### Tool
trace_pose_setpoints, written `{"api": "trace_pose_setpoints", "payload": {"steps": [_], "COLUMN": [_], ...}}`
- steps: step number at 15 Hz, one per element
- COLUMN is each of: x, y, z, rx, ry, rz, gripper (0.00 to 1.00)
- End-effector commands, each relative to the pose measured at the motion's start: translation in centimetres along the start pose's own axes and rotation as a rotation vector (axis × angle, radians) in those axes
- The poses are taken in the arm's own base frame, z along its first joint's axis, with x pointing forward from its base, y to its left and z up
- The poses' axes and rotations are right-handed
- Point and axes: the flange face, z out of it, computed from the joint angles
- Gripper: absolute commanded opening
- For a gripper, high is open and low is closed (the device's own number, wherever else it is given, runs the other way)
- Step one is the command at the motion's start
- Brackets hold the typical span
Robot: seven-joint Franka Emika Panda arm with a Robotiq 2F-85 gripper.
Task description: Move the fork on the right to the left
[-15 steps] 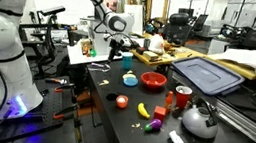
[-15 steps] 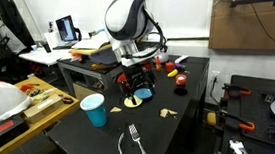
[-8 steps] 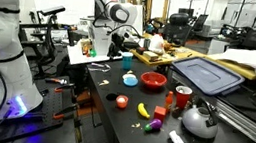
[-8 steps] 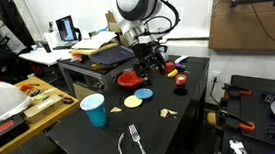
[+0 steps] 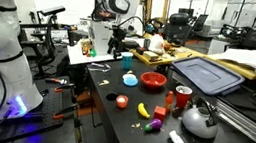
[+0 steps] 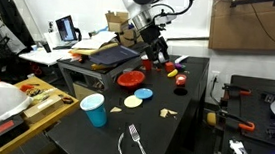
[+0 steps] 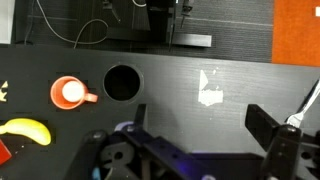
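Note:
A silver fork (image 6: pixel 132 145) lies on the black table (image 6: pixel 187 142) near its front edge, just past a blue cup (image 6: pixel 93 110). The fork also shows in an exterior view (image 5: pixel 101 66), next to the cup (image 5: pixel 130 79). My gripper (image 6: pixel 162 61) hangs well above the table and far from the fork in both exterior views (image 5: pixel 117 48). In the wrist view its jaws (image 7: pixel 203 120) are wide apart with only bare table between them. A thin pale strip (image 7: pixel 306 100) crosses the right edge there; I cannot tell if it is the fork.
A blue disc (image 6: pixel 144 93) and a yellow disc (image 6: pixel 132 102) lie below the gripper. A red bowl (image 5: pixel 153 81), a banana (image 5: pixel 144 109), a kettle (image 5: pixel 199 119) and a red cup (image 5: pixel 181 97) stand farther along. A side bench (image 6: pixel 26 92) flanks the table.
The gripper has risen from just above the discs and moved back towards the far end of the table, still open and empty. The fork has not moved.

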Motion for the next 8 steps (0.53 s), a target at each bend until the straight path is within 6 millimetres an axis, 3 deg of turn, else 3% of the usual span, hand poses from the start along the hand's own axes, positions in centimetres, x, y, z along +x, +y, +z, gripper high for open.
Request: {"api": "trace_pose_setpoints", "payload": {"steps": [1,8], "x": [-2.2,-3.6], "y": [1.0,3.8], "z": [-1.0,-1.5], "rx": [-0.036,-0.07], "ry": [0.015,0.024], "rz": [-0.113,-0.247], "gripper": [1.0,1.0]}}
